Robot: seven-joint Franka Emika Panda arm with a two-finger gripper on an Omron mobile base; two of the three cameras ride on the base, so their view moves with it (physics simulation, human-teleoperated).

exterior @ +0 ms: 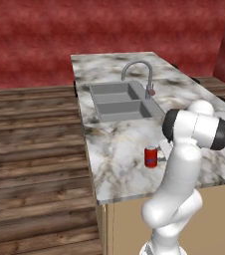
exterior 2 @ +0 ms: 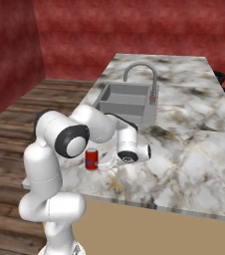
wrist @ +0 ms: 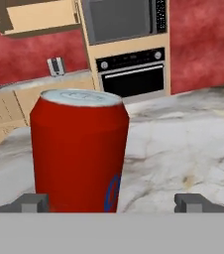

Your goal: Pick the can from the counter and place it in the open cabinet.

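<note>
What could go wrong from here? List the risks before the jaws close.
1. In the hand view the can sits off-centre, near one fingertip; closing may nudge or tip it.
2. It stands upright near the counter front edge, so a knock could roll it off.
3. The arm's elbow hides the gripper from the left base view.

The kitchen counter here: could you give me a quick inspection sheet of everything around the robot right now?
Surface: marble counter with a grey double sink and curved faucet.
Job's things: red can upright near the counter's front edge; open cabinet in the hand view.
Clutter: nothing seen.
Tool: tool open, fingertips either side of the can, not gripping.
Cables: nothing seen.
Surroundings: red walls, wood floor, built-in oven.
</note>
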